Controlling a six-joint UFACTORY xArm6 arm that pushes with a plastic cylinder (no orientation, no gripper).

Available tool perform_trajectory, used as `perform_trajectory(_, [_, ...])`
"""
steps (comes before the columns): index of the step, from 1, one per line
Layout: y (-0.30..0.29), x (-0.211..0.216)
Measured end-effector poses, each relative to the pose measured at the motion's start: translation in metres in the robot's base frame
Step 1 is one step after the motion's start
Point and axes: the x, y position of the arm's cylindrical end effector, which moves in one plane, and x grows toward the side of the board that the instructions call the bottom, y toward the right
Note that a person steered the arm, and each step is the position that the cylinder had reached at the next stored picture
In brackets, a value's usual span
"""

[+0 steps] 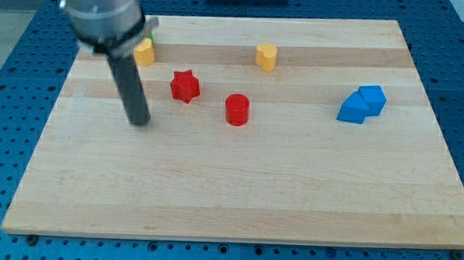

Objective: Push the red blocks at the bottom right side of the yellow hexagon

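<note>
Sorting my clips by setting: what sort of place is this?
Probably a robotics lab bench: a wooden board lies on a blue perforated table, with small blocks such as a red star and red cylinder, and my tip left of them.

My tip (141,120) sits left of the red star (184,86) — red cylinder (237,110) beyond (lower right).

I see two red blocks, a star (184,86) and a cylinder (237,110), two yellow blocks (144,52) (266,56), and two blue blocks (362,103), all on a pale wooden board (237,185) with lighter and darker bands. My rod is dark grey.
</note>
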Motion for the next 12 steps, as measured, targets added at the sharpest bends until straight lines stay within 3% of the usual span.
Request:
perform_trajectory(1, [0.046, 0.058])
perform_trajectory(2, [0.172, 0.046])
perform_trajectory(3, [0.28, -0.015])
perform_trajectory(4, [0.286, -0.02])
perform_trajectory(6, [0.214, -0.049])
perform_trajectory(10, [0.085, -0.052])
perform_trajectory(12, [0.002, -0.117])
